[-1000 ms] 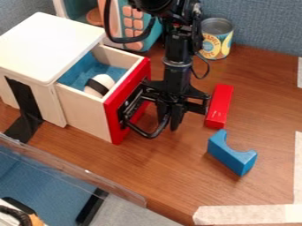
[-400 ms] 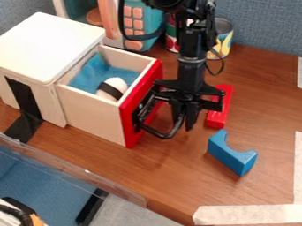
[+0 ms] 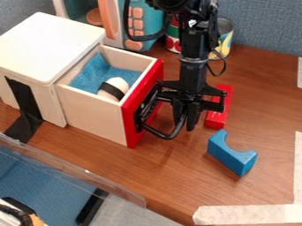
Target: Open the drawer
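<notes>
Though I cannot tell whether the fingers are spread or pinching, the gripper (image 3: pixel 185 122) hangs at the black handle (image 3: pixel 161 135) of the red-fronted drawer (image 3: pixel 97 118), which stands open from its white cabinet (image 3: pixel 47 46), blue cloth (image 3: pixel 89 75) inside.

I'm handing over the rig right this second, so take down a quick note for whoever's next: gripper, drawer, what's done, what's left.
Gripper: down at the black handle on the drawer's red front.
Drawer: out of the white cabinet, a blue cloth and a white rounded thing with a black band inside.
Done: drawer well open; I can't tell if that's its full travel.
Left: probably just clearing the handle and backing the arm off.
</notes>
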Controlling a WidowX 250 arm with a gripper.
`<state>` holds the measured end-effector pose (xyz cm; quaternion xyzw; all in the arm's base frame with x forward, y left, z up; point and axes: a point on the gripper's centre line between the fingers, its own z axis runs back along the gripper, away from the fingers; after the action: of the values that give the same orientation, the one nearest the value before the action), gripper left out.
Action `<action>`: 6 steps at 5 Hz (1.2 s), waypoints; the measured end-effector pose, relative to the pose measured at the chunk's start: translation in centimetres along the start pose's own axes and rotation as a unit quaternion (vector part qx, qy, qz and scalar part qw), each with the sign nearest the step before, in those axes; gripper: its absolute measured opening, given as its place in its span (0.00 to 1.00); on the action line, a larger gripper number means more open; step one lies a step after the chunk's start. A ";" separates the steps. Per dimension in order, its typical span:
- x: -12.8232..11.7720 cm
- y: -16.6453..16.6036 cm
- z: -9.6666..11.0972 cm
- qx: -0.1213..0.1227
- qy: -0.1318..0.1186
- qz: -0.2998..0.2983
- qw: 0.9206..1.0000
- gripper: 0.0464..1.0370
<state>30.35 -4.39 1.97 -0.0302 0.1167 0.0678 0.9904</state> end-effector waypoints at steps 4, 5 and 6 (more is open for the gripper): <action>-2.0 1.4 2.5 -0.009 -0.024 0.019 0.999 0.97; -2.8 1.8 3.9 -0.018 -0.045 0.011 0.999 0.96; -3.5 2.2 5.8 -0.027 -0.072 0.011 0.997 0.96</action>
<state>27.97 -2.26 8.38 -0.0510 0.0431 0.0834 0.9943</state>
